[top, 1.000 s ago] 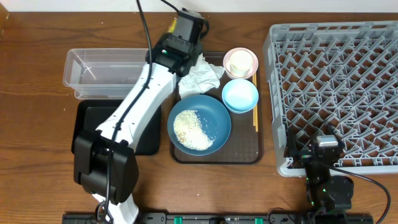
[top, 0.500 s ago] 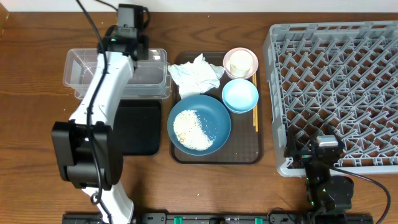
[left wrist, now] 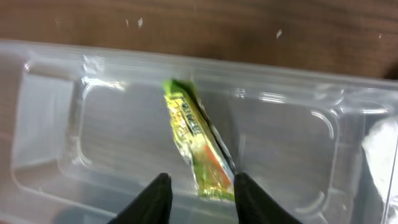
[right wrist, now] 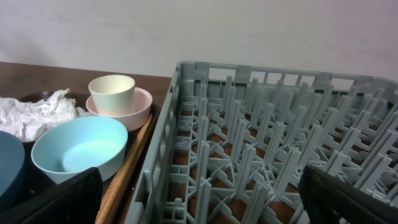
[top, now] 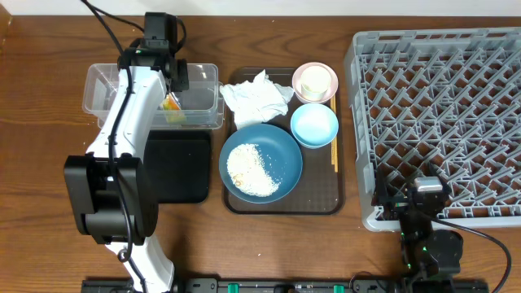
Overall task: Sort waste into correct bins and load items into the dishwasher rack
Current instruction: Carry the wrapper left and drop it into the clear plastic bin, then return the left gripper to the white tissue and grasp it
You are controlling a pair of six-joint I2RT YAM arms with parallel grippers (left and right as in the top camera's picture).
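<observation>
My left gripper [top: 172, 77] hangs open above the clear tub [top: 114, 85]. The yellow-green snack wrapper [left wrist: 196, 146] lies loose on the tub floor just beyond my parted fingertips [left wrist: 157, 198], also visible as the wrapper [top: 171, 107] from overhead. The black tray [top: 175, 167] sits in front of the tub. A crumpled napkin [top: 256, 94], a blue dish [top: 281, 146] heaped with rice [top: 248, 169], a light-blue bowl [top: 314, 124], a white cup [top: 314, 80] in a pinkish bowl and chopsticks [top: 334, 150] rest on the brown tray. My right gripper [right wrist: 199, 205] stands open at the grey rack [top: 440, 114].
The brown serving tray [top: 326, 199] lies between the bins and the rack. In the right wrist view the rack wall [right wrist: 161, 155] rises right beside the tray edge, with the light-blue bowl [right wrist: 81, 152] and cup [right wrist: 112, 93] close to it.
My left arm swung from the brown tray over to the clear tub, opened its jaws, and the snack wrapper now lies in the tub. The right arm has not moved.
</observation>
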